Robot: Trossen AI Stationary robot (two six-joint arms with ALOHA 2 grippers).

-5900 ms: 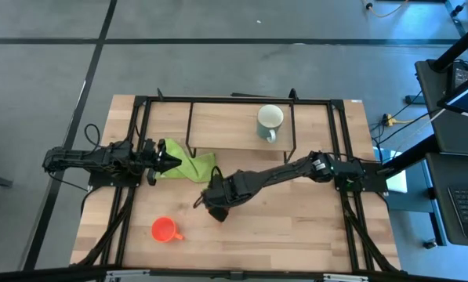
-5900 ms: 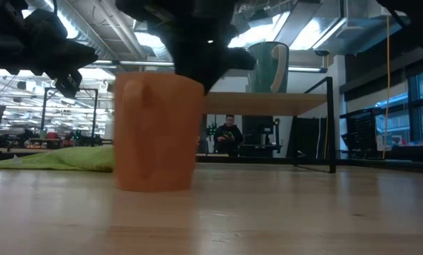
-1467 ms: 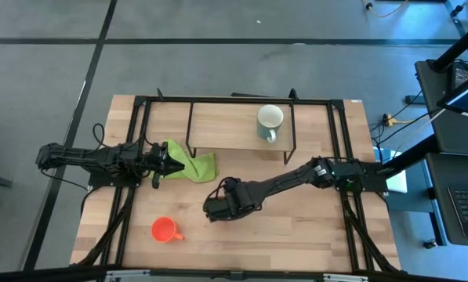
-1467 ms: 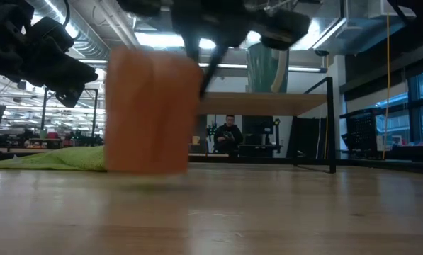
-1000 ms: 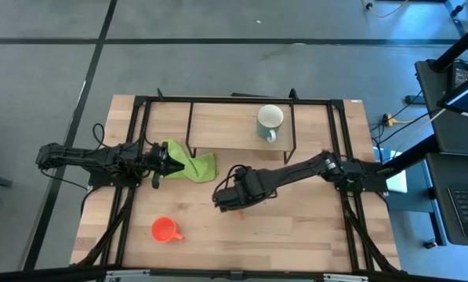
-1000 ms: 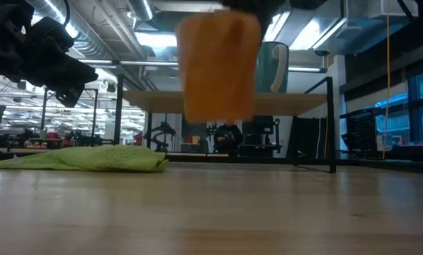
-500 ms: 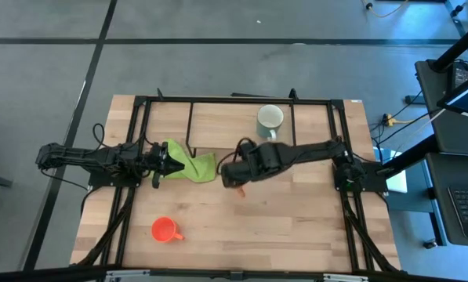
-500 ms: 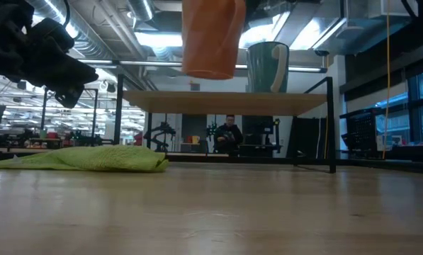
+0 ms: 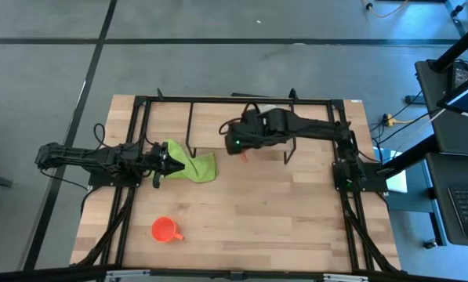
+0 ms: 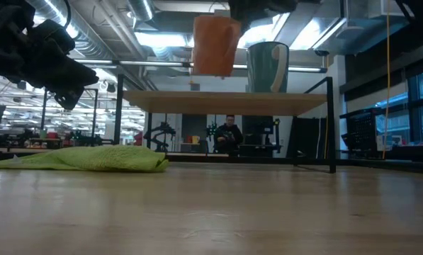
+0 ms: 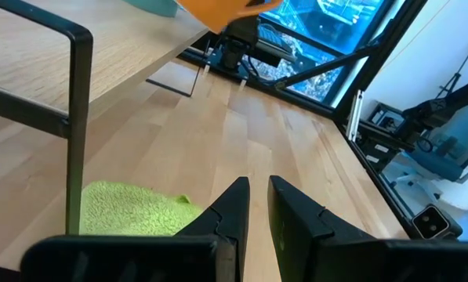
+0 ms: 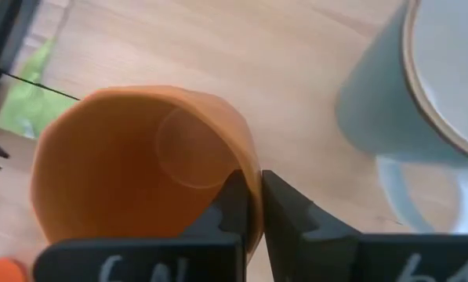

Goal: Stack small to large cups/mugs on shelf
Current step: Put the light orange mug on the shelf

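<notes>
Low view: shelf [image 10: 225,103] spans a workshop.

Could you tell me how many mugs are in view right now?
3: the orange-red mug on the tabletop, the brown-orange mug held above the shelf by the right gripper, the pale green mug on the shelf.

High view looks straight down on the whole table [image 9: 296,227], far off. Low view sits at tabletop height, looking level under the shelf [image 10: 225,103] into the room. Left wrist view looks past its gripper [image 11: 255,205] along the table toward the shelf. Right wrist view is close above the shelf. All views share the shelf; all show the green cloth [image 9: 193,166].
</notes>
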